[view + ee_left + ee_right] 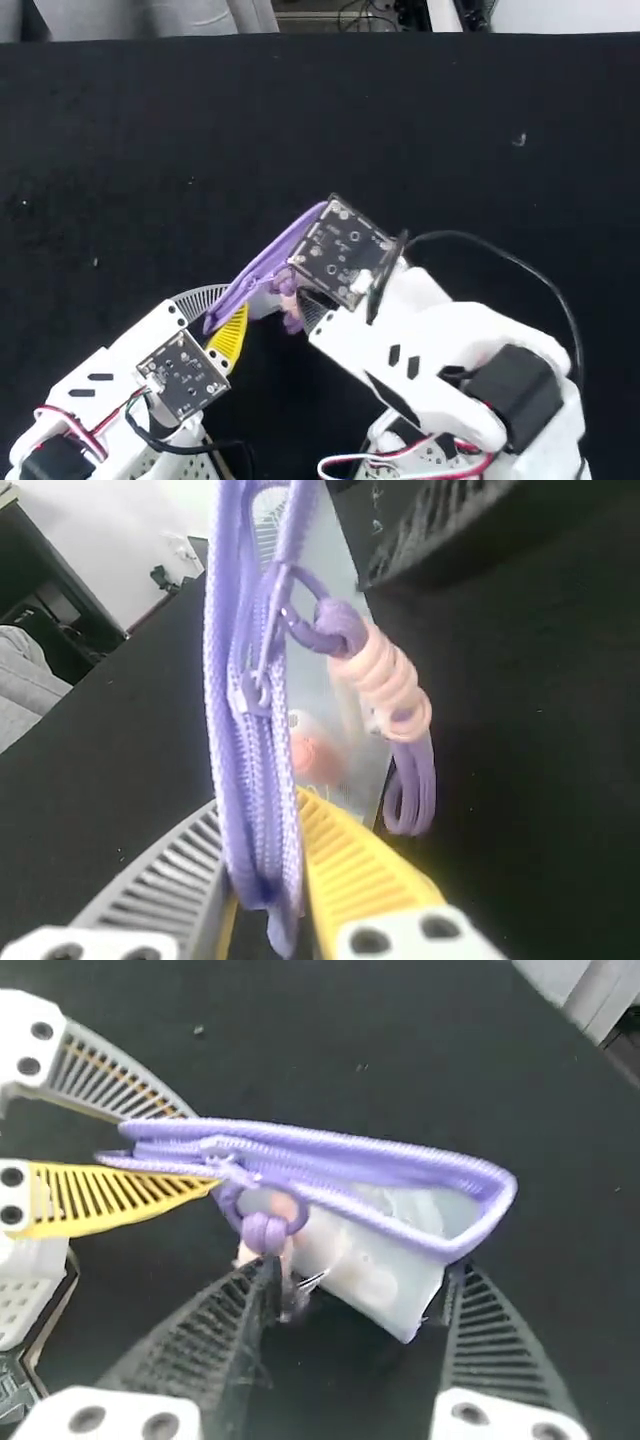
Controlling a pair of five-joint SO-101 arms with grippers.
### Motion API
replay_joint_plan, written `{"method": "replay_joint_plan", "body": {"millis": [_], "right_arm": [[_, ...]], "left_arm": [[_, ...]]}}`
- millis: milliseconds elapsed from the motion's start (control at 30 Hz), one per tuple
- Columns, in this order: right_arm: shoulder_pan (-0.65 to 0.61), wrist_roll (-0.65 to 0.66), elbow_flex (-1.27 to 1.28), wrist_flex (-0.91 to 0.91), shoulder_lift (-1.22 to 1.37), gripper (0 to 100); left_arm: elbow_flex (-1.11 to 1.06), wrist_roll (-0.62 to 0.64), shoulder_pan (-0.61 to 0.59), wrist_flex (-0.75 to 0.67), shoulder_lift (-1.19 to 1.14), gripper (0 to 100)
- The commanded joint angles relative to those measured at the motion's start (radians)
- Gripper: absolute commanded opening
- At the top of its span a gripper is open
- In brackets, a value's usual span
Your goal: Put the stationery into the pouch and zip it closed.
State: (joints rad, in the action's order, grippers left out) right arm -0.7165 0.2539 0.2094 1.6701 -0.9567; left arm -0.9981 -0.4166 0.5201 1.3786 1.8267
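Currently, item one: pouch [380,1260], clear body with a purple zip edge, held off the black table [150,150] at lower centre of the high view, between both arms.
Left gripper [258,810]: grey and yellow fingers drawn narrow, pinching the zip band at one end.
Right gripper [362,1270]: black fingers set moderately wide, one at each side of the clear body, not gripping it.
Zip pull cord [385,695]: purple loop with pale pink rings, hanging beside the zip, against a black finger.
Contents: a pinkish item [305,750], blurred behind the clear wall.
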Motion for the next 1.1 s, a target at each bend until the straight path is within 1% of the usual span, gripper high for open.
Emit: {"method": "replay_joint_plan", "body": {"millis": [0, 133, 300, 400, 533, 700, 833, 967, 1000, 1067], "right_arm": [[-0.055, -0.008, 0.018, -0.032, -0.005, 23.7], [-0.115, -0.008, 0.027, -0.038, -0.067, 23.8], [-0.127, -0.014, 0.084, -0.061, -0.088, 24.0], [-0.13, -0.017, 0.13, -0.091, -0.093, 23.9], [-0.192, -0.017, 0.136, -0.091, -0.088, 23.7], [-0.193, -0.011, 0.193, -0.137, -0.088, 23.7], [-0.193, -0.011, 0.291, -0.224, -0.087, 23.7], [-0.192, -0.012, 0.251, -0.209, -0.088, 23.5], [-0.192, -0.012, 0.249, -0.209, -0.088, 22.5], [-0.189, -0.011, 0.251, -0.212, -0.087, 17.4]], "left_arm": [[-0.015, 0.009, -0.018, -0.011, -0.005, 3], [-0.015, 0.009, -0.018, -0.012, -0.005, 3], [-0.015, 0.009, -0.018, -0.014, -0.005, 3], [-0.041, 0.009, -0.024, -0.048, -0.005, 3], [-0.091, 0.008, -0.027, -0.086, -0.005, 3], [-0.077, 0.008, -0.024, -0.083, -0.005, 3], [-0.074, 0.009, -0.019, -0.081, -0.005, 3], [-0.077, 0.009, -0.021, -0.081, -0.005, 3], [-0.079, 0.009, -0.019, -0.081, -0.005, 3], [-0.079, 0.009, -0.019, -0.081, -0.005, 3]]}}
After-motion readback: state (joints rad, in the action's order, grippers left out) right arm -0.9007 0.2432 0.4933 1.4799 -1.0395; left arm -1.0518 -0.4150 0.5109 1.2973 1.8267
